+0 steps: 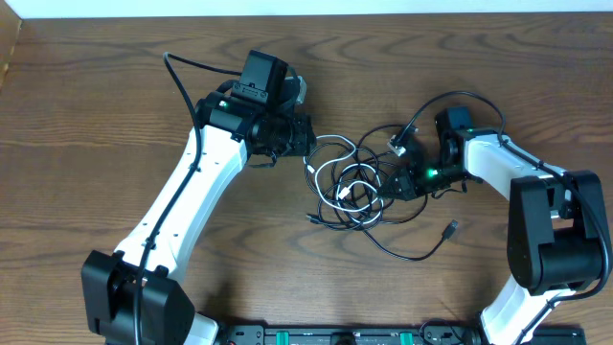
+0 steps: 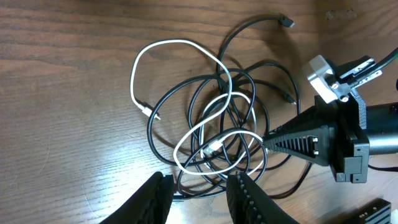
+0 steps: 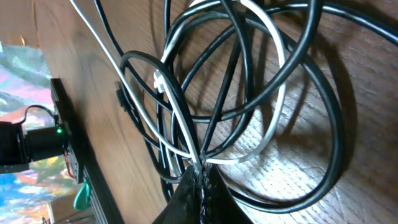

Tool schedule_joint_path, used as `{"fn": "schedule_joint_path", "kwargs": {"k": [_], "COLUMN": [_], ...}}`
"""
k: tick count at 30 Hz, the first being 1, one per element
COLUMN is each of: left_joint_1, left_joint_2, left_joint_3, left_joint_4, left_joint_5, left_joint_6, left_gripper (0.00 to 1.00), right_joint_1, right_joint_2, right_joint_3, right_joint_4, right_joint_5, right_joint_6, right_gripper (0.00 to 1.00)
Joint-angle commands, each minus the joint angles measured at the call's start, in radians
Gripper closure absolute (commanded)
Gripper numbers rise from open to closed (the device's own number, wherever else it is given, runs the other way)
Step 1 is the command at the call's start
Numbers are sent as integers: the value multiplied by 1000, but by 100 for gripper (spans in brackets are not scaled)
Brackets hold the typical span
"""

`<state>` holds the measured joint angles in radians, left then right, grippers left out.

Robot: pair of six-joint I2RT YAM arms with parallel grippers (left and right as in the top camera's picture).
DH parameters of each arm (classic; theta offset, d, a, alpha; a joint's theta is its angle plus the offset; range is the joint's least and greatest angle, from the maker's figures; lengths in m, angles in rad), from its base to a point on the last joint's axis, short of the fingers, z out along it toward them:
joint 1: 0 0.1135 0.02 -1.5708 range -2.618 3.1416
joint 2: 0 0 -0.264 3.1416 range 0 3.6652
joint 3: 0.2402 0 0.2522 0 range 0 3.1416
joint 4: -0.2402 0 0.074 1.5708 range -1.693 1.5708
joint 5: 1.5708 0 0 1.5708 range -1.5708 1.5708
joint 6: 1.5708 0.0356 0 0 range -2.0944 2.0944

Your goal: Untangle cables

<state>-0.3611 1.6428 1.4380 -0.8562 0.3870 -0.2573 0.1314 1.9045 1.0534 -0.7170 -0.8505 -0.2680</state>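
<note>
The cables (image 1: 347,187) lie in a loose tangle on the wooden table between my two arms: several black loops and one white cord (image 2: 165,43). One black cord (image 1: 421,254) trails to the right and ends in a plug (image 1: 452,228). My left gripper (image 1: 308,139) hovers at the tangle's left edge. It is open (image 2: 200,194), and a black loop lies on the table between its fingertips. My right gripper (image 1: 397,184) is shut (image 3: 202,171) on crossing white and black strands at the tangle's right side, and its pointed tip (image 2: 268,142) shows in the left wrist view.
A black rail with green parts (image 1: 335,335) runs along the table's front edge. The right arm's thick black wire (image 1: 460,98) arches above its wrist. The table's far edge (image 1: 306,13) runs along the top of the overhead view.
</note>
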Motion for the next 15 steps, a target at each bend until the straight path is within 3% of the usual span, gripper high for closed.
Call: {"fn": "schedule_joint_path", "kwargs": {"k": [1,3,6,8,10,11,15], "left_joint_1": [1,1,1,1,1,1,1], "left_joint_2": [4,4,4,4,4,4,4], "left_joint_3": [-8,-8,-8,-8,-8,-8,-8], "left_joint_4": [-1,0,0,2,5,5,5], "left_joint_5": [-6,-6,-6,-6,-6,-6,-6], "left_joint_6": [17,17,17,17,17,17,17], "left_gripper": [66,66,66,66,66,66,66], "right_joint_1": [8,6,7,10,49,82,180], "right_joint_2": [3,-45,-252,-343,-330,-304,-225], "right_joint_3": [5,7,7,7,6,6,6], "right_joint_4": [37,72,79,73,74,75,97], "right_joint_5": [66,256,452,433,365,366,371], "right_joint_6": [152,318,401,325,233,211,159], "right_gripper": [99,99,99,93,73,69,64]}}
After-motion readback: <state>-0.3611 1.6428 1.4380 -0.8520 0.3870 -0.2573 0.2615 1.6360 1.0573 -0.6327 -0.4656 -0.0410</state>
